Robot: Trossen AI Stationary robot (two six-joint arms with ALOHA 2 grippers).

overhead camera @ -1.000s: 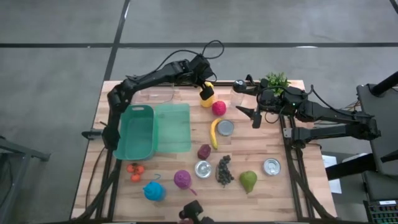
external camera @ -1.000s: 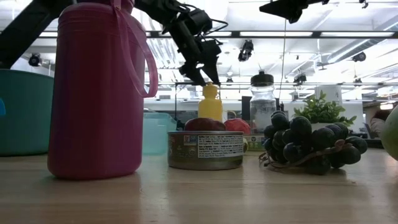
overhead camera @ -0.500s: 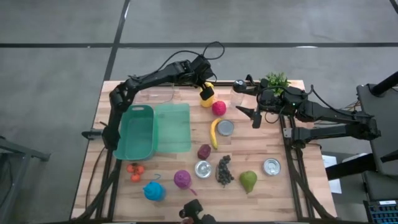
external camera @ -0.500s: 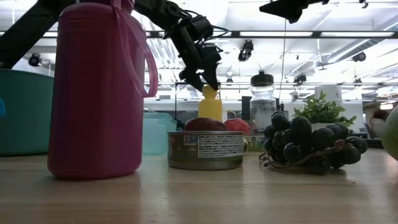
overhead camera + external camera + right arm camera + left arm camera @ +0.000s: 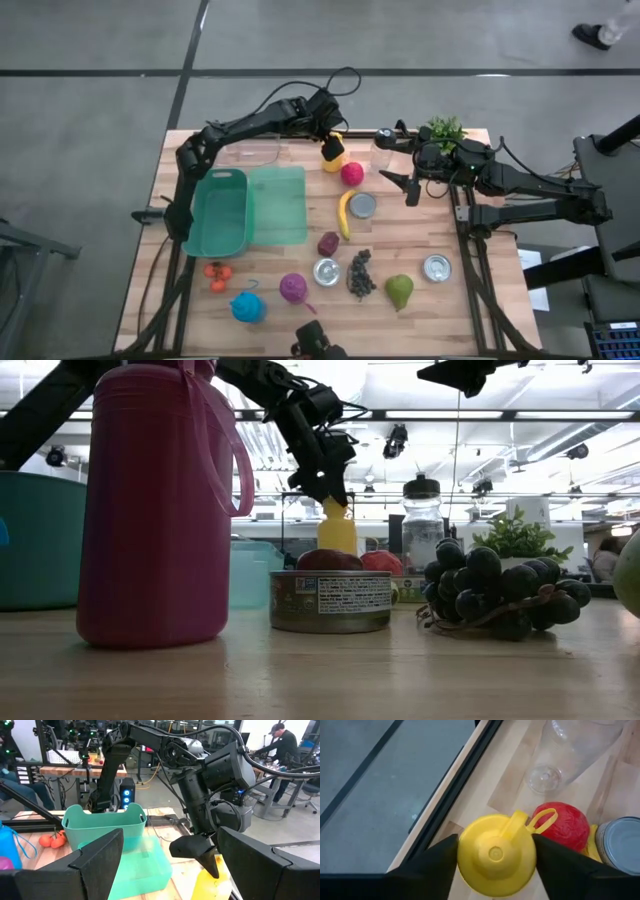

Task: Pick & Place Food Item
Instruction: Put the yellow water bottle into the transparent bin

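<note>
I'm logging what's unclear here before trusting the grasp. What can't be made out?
- Left hand flanks the yellow bottle; the left wrist view doesn't show contact.
- High view: the arm covers the bottle's top.
- Low view: the can hides the bottle's base.
- Can label: too small.

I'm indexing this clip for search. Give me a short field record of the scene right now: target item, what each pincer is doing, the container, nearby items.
target: yellow bottle, upright at the table's far edge
left pincer: fingers on either side of the yellow bottle's top
right pincer: open, hovering above the table, holding nothing
container: green bin, nothing visible inside
beside target: red ball, clear jar
also near: banana, tin can
</note>
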